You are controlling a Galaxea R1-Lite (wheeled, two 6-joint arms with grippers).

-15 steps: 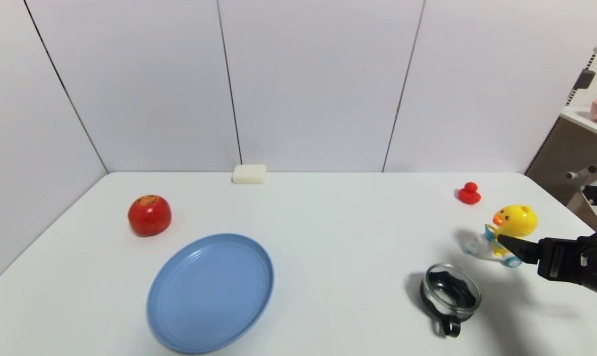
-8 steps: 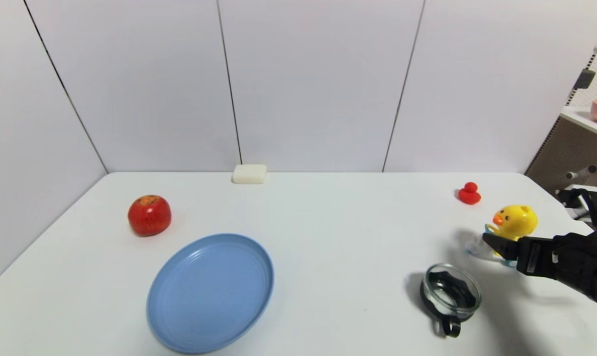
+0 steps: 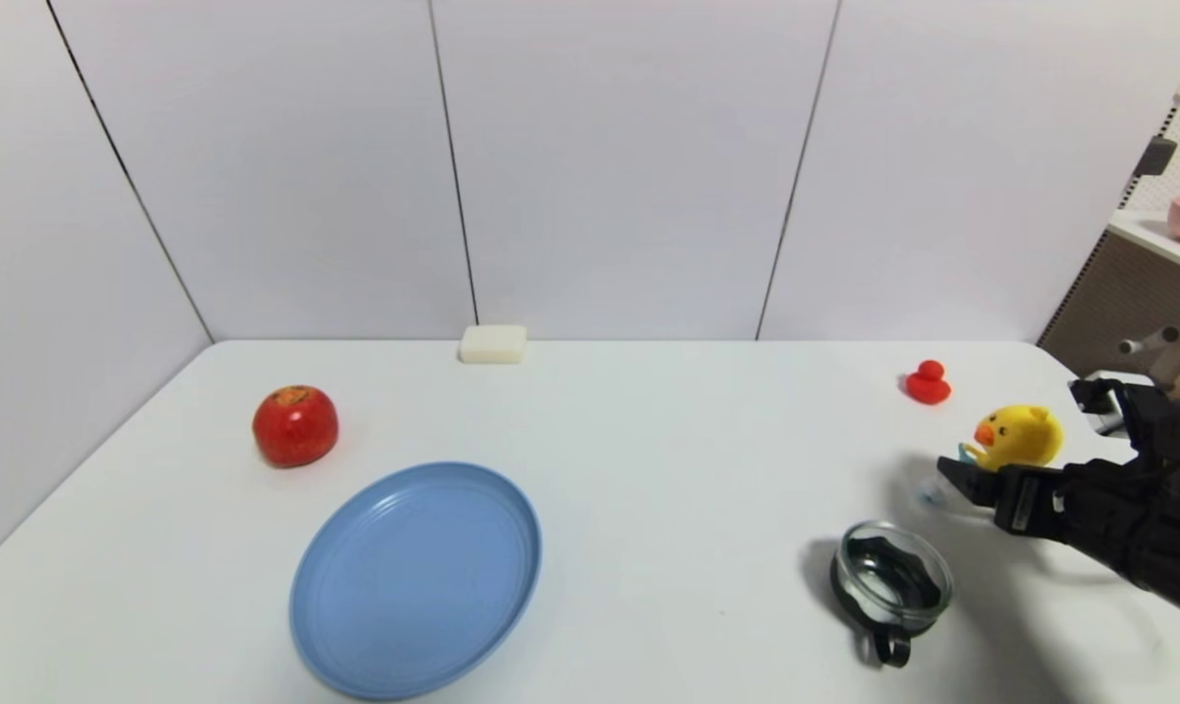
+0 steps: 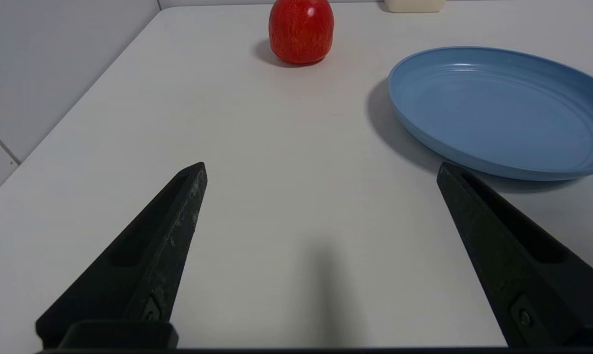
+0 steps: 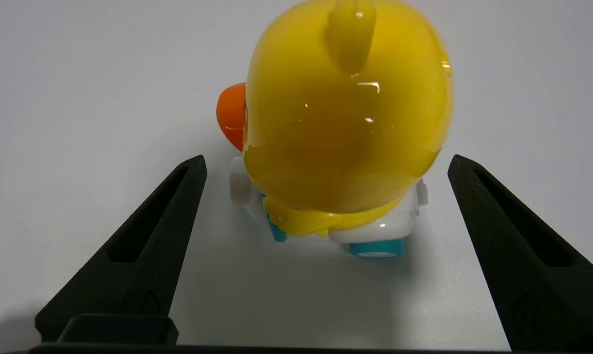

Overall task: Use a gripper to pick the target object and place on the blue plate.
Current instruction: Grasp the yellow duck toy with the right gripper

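Observation:
The target object, a yellow duck with an orange beak on a white vehicle with blue wheels, stands at the table's right side. My right gripper is open and straddles it, one finger on the near side and one behind. In the right wrist view the duck sits between the spread fingertips, with a gap on both sides, and the right gripper touches nothing. The blue plate lies empty at the front left. My left gripper is open over bare table beside the plate.
A glass bowl with a black insert sits just in front of the right gripper. A small red duck is behind the yellow one. A red apple stands left of the plate, and a white block at the back wall.
My right gripper has pushed forward and to the left, so its fingers now sit on both sides of the duck. The duck, the plate and the left arm have not moved.

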